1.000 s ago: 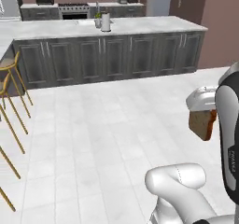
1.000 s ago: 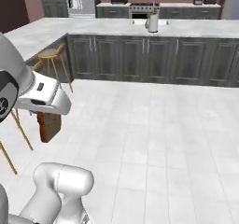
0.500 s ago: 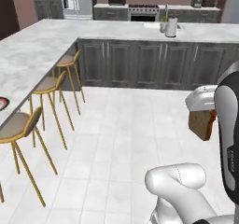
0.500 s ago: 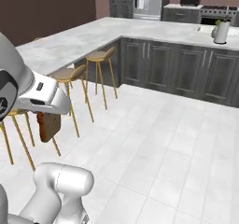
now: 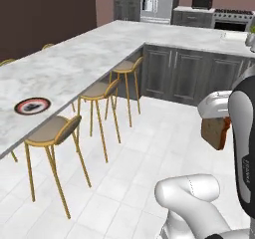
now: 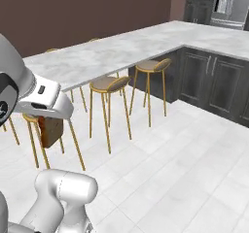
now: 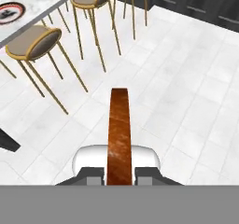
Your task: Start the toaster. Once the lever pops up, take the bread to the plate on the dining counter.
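On the left, the small round plate (image 5: 32,105) with its dark rim, red ring and pale centre lies flat on the long white grey-veined marble counter (image 5: 84,59), above yellow-framed stools (image 5: 52,132) with padded round seats; no writing can be read. To the right, well apart from the plate, the pincer (image 7: 120,175) is clamped on the bread (image 7: 119,136), a tan-brown dark-crusted slice hanging edge-on over the pale tiled floor (image 5: 134,173)

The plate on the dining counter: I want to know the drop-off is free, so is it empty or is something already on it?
Empty. The plate shows only its own pattern, while the bread hangs edge-on in the shut gripper.
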